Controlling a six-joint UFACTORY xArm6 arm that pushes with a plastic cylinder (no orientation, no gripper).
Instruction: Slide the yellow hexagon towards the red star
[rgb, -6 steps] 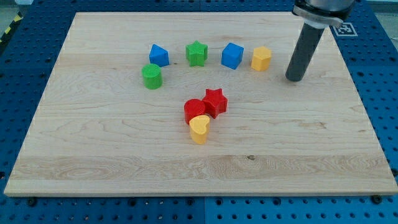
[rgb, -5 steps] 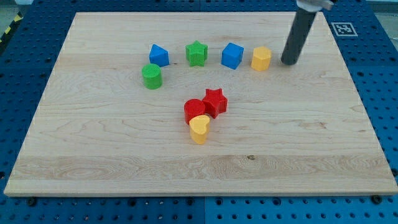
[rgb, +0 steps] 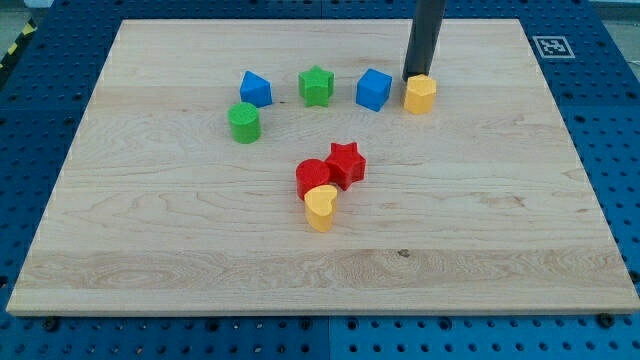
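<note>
Task barely begun, judging by the layout — the yellow hexagon (rgb: 420, 94) sits up in the far row, well apart from the red star (rgb: 346, 163), with bare wood between them. All of the slide is left, approx. down and toward the view's left.

Nearest the view's bottom: a yellow heart (rgb: 321, 208), smooth matte plastic, rounded lobes. It touches a red cylinder (rgb: 312, 177) just behind it, and the red star presses against that cylinder on the view's right — three blocks in one tight clump, so the star's near-left side is blocked off.

Farther back, a green cylinder (rgb: 244, 123) stands alone at the view's left. Behind it the far row, left to right: a blue block (rgb: 255, 89) w/ a peaked top, a green star (rgb: 316, 85), a blue cube (rgb: 374, 89), then the yellow hexagon, close beside the cube.

The rod is plain dark and cylindrical; no pincer on this arm, so there is no open or closed state to give. The tip (rgb: 413, 79) stands right at the hexagon's far edge, touching or nearly so; cannot tell which.

The board (rgb: 500, 250) is pale wood w/ visible grain, resting on a blue perforated table (rgb: 620, 150).
</note>
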